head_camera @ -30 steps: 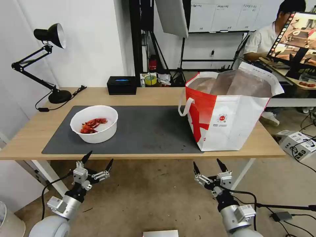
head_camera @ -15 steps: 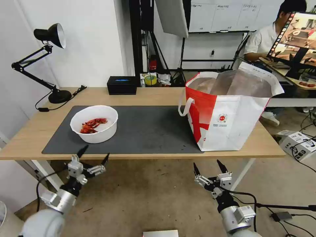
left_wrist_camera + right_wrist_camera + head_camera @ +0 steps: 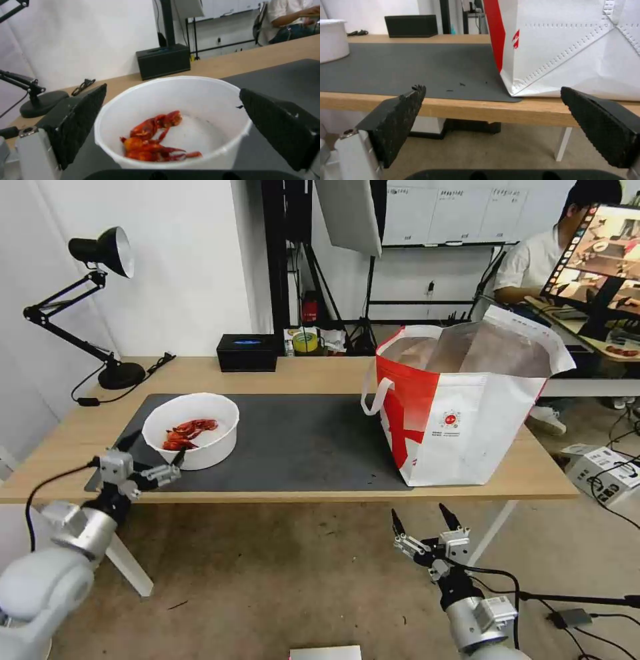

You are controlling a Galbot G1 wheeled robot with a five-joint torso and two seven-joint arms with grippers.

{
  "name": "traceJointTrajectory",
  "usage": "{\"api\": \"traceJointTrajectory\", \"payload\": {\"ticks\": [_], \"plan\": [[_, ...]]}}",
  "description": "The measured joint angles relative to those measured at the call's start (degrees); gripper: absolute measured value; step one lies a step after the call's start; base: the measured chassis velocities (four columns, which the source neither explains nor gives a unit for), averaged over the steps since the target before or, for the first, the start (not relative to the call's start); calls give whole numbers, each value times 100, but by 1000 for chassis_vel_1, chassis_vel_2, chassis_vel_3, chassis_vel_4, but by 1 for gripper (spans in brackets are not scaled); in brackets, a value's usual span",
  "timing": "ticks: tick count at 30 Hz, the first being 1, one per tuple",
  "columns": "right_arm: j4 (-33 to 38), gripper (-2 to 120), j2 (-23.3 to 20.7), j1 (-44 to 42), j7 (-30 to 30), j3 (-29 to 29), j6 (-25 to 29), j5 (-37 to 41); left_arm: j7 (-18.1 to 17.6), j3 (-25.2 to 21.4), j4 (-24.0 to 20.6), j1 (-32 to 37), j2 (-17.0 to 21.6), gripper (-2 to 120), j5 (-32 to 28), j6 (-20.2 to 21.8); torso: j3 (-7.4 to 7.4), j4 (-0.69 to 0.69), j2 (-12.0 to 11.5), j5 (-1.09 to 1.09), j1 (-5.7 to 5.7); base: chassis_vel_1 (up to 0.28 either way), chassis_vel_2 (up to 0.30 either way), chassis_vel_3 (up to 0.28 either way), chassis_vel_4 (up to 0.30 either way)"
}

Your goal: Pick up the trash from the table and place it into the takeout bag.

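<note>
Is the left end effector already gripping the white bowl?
No, the left end effector sits open beside the white bowl, its fingers not touching it.

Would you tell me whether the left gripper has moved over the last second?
Yes. The left gripper has risen from below the table edge, up and leftward, to the white bowl.

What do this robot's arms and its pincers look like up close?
Both arms are rounded grey-white shells ending in silver metal wrists, with a black cable looping along each. The left gripper and right gripper each carry two pointed black fingers with ribbed, textured inner pads, mounted on small silver blocks.
</note>
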Motion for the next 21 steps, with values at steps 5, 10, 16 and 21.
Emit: {"api": "traceJointTrajectory", "payload": {"ticks": [5, 10, 16, 21], "plan": [[1, 100, -1, 2, -1, 0, 0, 2, -170, 554, 324, -1108, 765, 100, -805, 966, 0, -2, -1, 3, 1, 0, 0, 0, 0], [2, 100, -1, 3, -1, 0, -1, 4, -235, 882, 598, -1748, 1089, 100, -1512, 1566, 0, -2, 0, 1, 1, 0, 0, 0, 0], [2, 100, -1, 3, -3, 0, -1, 6, -304, 937, 971, -2129, 1319, 100, -2153, 2752, 0, 0, 0, 1, 0, 0, 0, 0, 0], [2, 100, -1, 3, -4, 0, -1, 6, -415, 1032, 1167, -2351, 1354, 100, -2589, 3275, 0, 1, 0, 0, 0, 0, 0, 0, 0]]}}
